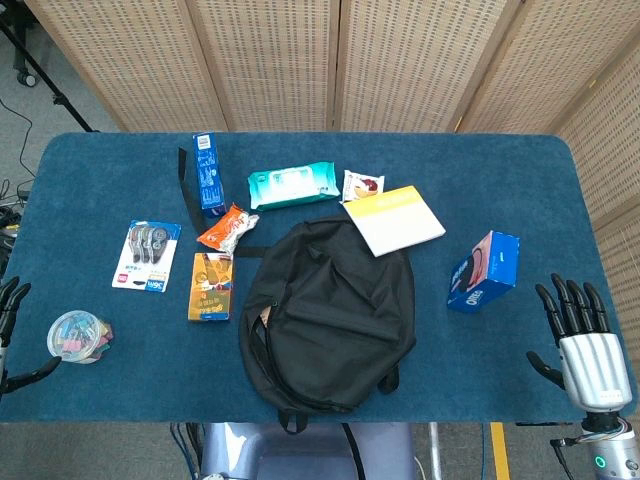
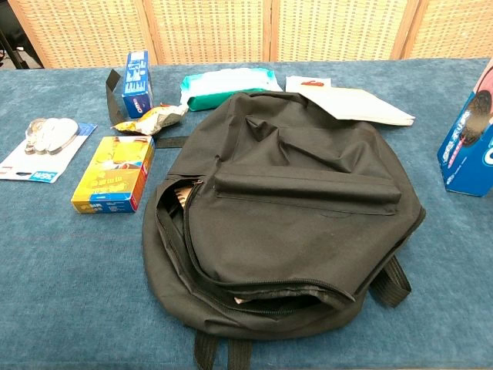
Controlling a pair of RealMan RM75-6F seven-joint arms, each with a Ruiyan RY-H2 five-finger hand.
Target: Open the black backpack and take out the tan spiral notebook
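Note:
The black backpack (image 1: 325,315) (image 2: 289,208) lies flat in the middle of the blue table, with its main zipper partly undone along the left and near side. A tan edge of the notebook (image 1: 265,314) (image 2: 179,197) shows inside the gap at the left; the rest is hidden in the bag. My right hand (image 1: 585,345) hovers at the table's near right corner, fingers spread, holding nothing. Only the dark fingers of my left hand (image 1: 10,305) show at the near left edge, apart and empty. Neither hand touches the bag or appears in the chest view.
Left of the bag lie an orange box (image 1: 211,286), a snack packet (image 1: 226,230), a correction-tape pack (image 1: 147,255) and a clip jar (image 1: 79,335). Behind it are a blue box (image 1: 209,175), wipes (image 1: 293,186) and a yellow-edged pad (image 1: 395,220). An Oreo box (image 1: 484,271) stands at the right.

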